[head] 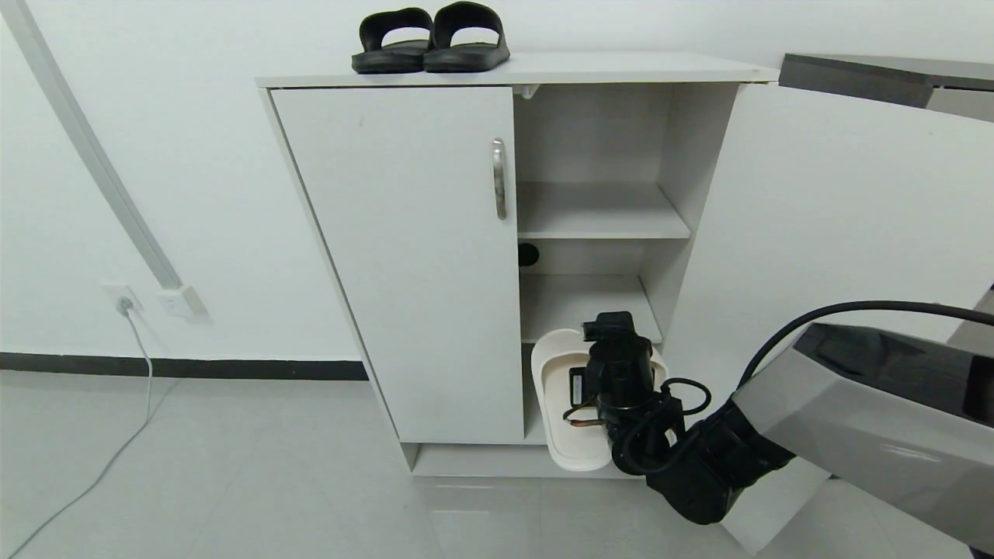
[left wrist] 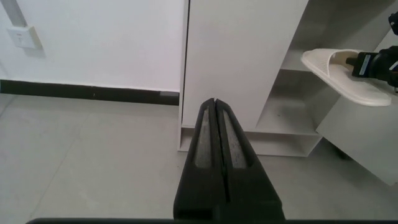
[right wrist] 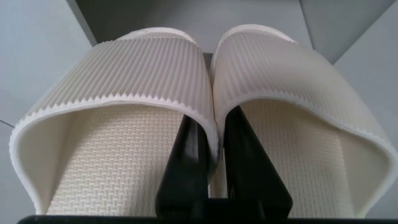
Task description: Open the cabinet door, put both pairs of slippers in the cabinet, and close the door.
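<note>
Your right end effector (right wrist: pixel 217 143) is clamped on the pair of white slippers (head: pixel 563 388). Its two fingers (right wrist: pixel 186 174) sit inside the slippers, one in each, and pinch the adjoining inner walls together, so the pair hangs side by side, toes pointing into the cabinet (head: pixel 404 264). You hold them in front of the cabinet, before the lower shelf's edge. The heels stick out past the cabinet's front edge. In the left wrist view the pair hangs clear of the bottom board.

The cabinet's right door (head: pixel 815 217) stands swung wide open, and the left door is shut, its metal handle (head: pixel 498 178) at the inner edge. The upper shelf (head: pixel 598 210) shows bare board.

The pair of black slippers (head: pixel 431 39) rests on top of the cabinet, side by side above the shut left door, well apart from the white pair.

Your left end effector (left wrist: pixel 214 109) hangs above the tiled floor (head: pixel 233 481), in front of the shut door, with its fingers pressed together and nothing between them.

A wall socket (head: pixel 120 299) with a grey cable (head: pixel 136 411) sits on the wall to the cabinet's left.
</note>
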Robot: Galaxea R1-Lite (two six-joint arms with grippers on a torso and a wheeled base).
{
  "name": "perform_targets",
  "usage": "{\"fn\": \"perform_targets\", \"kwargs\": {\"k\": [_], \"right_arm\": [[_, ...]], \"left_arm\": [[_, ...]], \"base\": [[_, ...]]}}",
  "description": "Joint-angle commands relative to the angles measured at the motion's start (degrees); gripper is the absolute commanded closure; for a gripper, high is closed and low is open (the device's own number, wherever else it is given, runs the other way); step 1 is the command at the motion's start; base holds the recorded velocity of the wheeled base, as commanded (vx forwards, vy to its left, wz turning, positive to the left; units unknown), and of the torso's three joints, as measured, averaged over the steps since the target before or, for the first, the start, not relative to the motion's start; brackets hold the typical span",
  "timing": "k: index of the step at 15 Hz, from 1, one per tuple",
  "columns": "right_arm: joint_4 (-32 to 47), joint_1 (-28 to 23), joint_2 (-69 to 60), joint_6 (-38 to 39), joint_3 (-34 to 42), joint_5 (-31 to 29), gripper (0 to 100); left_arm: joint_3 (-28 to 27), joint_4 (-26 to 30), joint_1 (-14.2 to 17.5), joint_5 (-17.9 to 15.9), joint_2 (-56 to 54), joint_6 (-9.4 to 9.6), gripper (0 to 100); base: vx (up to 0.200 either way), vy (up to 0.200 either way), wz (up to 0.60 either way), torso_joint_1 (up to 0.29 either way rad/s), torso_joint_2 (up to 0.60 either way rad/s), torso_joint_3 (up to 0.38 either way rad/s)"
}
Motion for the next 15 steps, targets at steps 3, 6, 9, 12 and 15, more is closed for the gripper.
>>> {"fn": "perform_targets", "kwargs": {"k": [3,6,9,12,15], "right_arm": [[-0.09,-0.03,0.20,-0.01,0.12,0.00,100],[-0.09,-0.03,0.20,-0.01,0.03,0.00,100],[-0.35,-0.11,0.12,0.08,0.12,-0.18,100],[-2.64,-0.47,-0.24,-0.45,0.03,-0.53,100],[-18.90,-0.82,-0.24,-9.67,2.58,-0.44,100]], "left_arm": [[0.01,-0.04,0.04,0.04,0.10,-0.03,100],[0.01,0.05,0.04,0.04,0.10,-0.03,100],[0.01,-0.04,0.04,0.04,0.10,-0.03,100],[0.01,-0.04,0.04,0.12,0.10,-0.03,100],[0.01,-0.04,0.04,0.12,0.10,-0.12,100]], "base": [[0.000,0.000,0.00,0.002,0.00,-0.170],[0.000,0.000,0.00,0.006,0.00,-0.194],[0.000,0.000,0.00,0.004,0.00,-0.194],[0.000,0.000,0.00,0.004,0.01,-0.203],[0.000,0.000,0.00,0.004,0.00,-0.043]]}}
